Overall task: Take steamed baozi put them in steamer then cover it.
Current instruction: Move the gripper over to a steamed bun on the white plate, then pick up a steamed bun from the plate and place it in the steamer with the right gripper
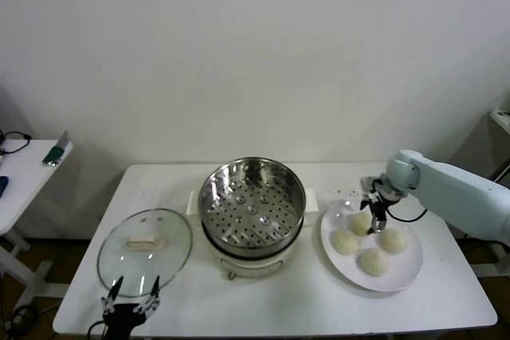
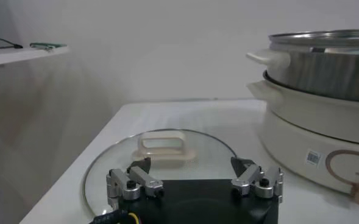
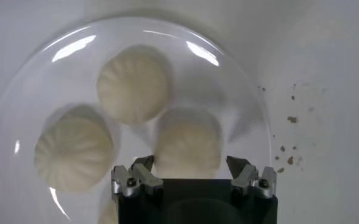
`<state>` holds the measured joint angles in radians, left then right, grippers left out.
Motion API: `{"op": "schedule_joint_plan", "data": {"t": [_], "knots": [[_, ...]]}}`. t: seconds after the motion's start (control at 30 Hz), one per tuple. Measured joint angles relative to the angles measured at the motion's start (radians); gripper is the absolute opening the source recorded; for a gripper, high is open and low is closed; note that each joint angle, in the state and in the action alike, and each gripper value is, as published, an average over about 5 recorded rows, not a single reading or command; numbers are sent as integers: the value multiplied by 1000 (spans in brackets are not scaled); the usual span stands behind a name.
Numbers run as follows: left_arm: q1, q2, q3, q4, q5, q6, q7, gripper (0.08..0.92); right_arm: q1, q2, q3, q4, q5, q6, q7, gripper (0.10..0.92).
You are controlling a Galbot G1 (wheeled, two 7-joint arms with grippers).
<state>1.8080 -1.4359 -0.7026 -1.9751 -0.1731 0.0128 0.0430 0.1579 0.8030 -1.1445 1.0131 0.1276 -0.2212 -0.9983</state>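
Right claw [image 1: 375,214] over white plate [image 1: 408,272], fingers spread either side of rear baozi [image 3: 187,141], not clamped on it. Four baozi on plate, right of steamer [image 1: 252,205]. Steamer empty, on cooker base [image 2: 313,134], mid surface [image 1: 319,308]. Cover [image 1: 145,251] flat on surface, left of steamer. Left claw [image 1: 131,300] released, at cover's near edge.

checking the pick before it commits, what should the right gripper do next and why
Probably close the right gripper on the baozi between its fingers, then lift: it sits low over the plate, jaws straddling that bun, and the steamer stands empty.
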Motion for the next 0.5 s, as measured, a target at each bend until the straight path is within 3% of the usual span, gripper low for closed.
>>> {"op": "schedule_joint_plan", "data": {"t": [0.2,0.5], "knots": [[0,1,-2,3,0,1,-1,823,-6,0,9,-2,-5,1,-3,665],[-3,1,-2,2,1,3,-3,823,43,-18,2,42,9,33,-18,653]]}}
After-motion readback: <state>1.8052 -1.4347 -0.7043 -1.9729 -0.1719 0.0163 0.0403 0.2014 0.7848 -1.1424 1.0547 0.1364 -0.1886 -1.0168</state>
